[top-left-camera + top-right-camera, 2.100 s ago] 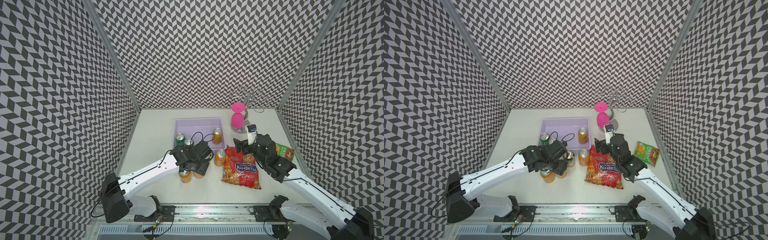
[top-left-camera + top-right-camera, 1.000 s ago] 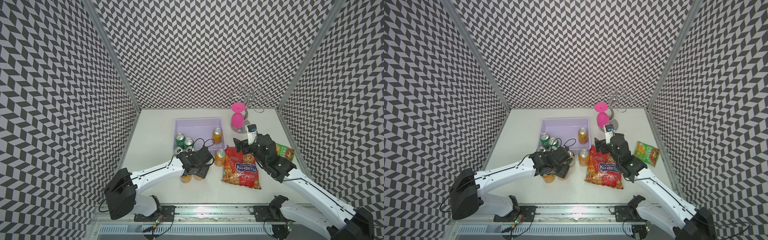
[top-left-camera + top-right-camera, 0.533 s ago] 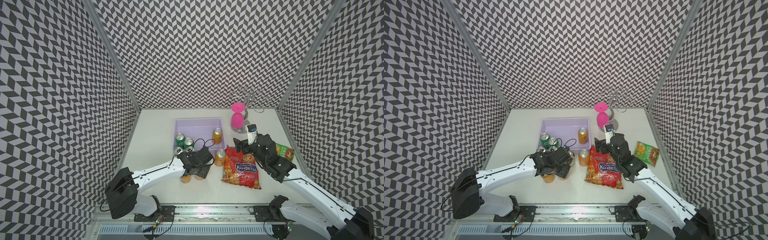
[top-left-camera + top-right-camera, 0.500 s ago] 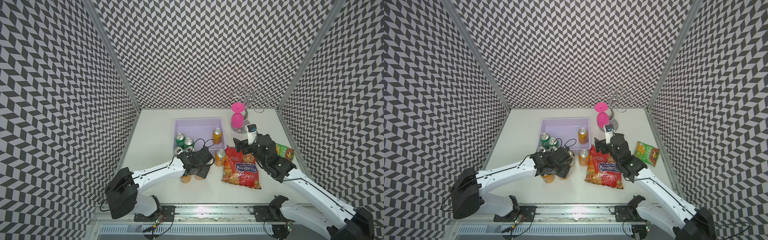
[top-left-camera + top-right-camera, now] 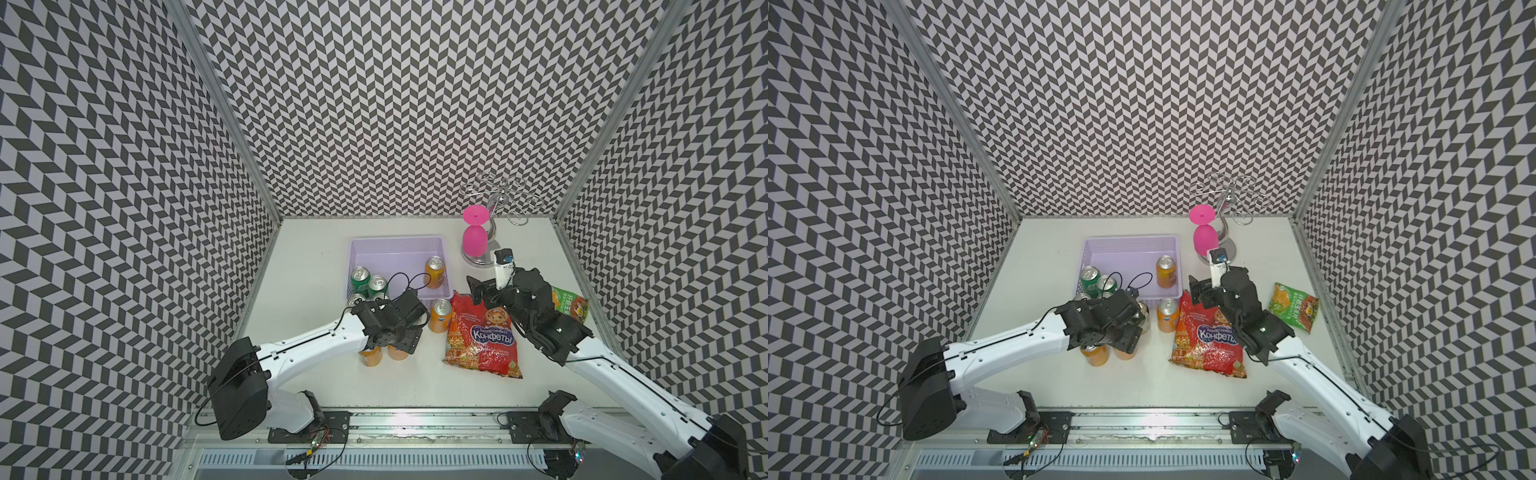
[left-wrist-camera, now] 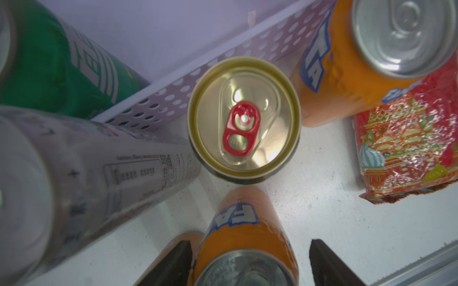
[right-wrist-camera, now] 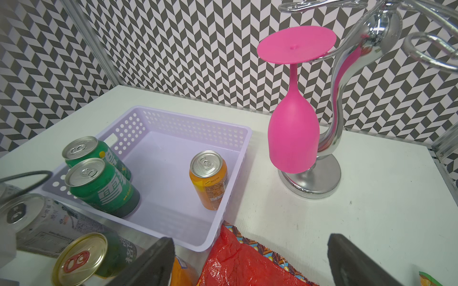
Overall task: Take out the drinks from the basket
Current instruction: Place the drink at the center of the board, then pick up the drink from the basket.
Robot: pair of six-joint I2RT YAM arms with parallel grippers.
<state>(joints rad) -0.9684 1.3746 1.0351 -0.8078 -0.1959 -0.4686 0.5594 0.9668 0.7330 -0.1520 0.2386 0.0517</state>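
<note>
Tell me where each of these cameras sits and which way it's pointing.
Both top views: high over the robot's base, looking down and forward at the table, basket, left arm and right arm.
Left wrist: on the left arm, looking straight down at a gold-topped can outside the basket; the left end effector flanks an orange can.
Right wrist: on the right arm, looking low across the basket toward the pink glass; the right end effector shows.
Shared: both wrist views show the gold-topped can.

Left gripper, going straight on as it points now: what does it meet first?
Most likely the orange can standing between its parted jaws; the left gripper points down over it.
</note>
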